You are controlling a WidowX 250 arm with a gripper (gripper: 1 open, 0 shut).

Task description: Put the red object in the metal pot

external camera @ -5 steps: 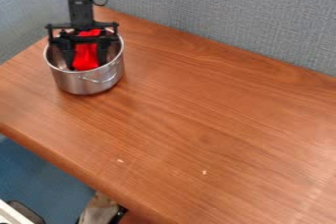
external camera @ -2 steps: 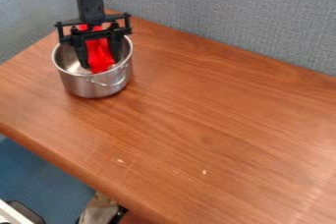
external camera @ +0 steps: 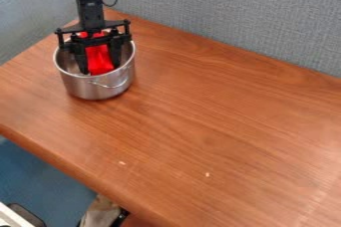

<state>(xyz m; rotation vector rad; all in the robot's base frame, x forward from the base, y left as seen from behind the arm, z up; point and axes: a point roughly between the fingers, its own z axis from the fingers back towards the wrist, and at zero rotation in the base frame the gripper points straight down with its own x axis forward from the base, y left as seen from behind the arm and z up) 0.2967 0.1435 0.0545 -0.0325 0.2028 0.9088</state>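
Red object (external camera: 100,60) inside shiny steel pot (external camera: 96,85)

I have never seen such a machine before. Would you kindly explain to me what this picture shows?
The black machine at upper left is one robot arm, reaching down; its end is a gripper, a mechanical hand. There is one camera view, looking down at the wooden table from outside the arm. Near the table's left corner stands a shiny metal pot. The gripper's dark fingers are down at its opening, around a red object that is inside the pot, at least partly. Whether they grip it firmly, I cannot tell.
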